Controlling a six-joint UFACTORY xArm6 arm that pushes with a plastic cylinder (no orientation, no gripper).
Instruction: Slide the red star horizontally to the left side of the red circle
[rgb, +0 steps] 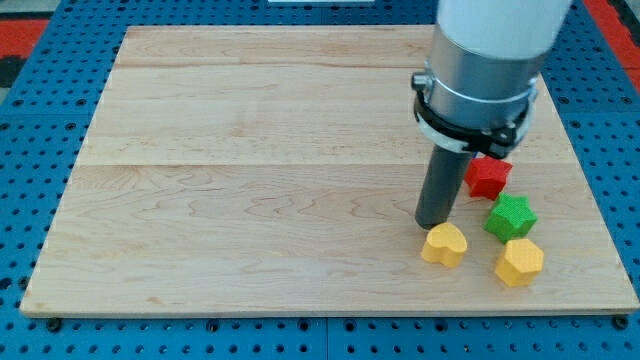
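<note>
A red block (488, 176), partly hidden by the arm, lies on the wooden board (250, 180) at the view's right; its shape looks like a star but I cannot be sure. No red circle shows; the arm may hide it. My tip (432, 223) rests on the board just left of the red block and just above a yellow heart (444, 244). A green star (510, 217) lies below the red block. A yellow hexagon (519, 262) lies below the green star.
The arm's grey and white body (480, 70) covers the board's upper right part. The board sits on a blue perforated base (30, 150). The blocks cluster near the board's right and bottom edges.
</note>
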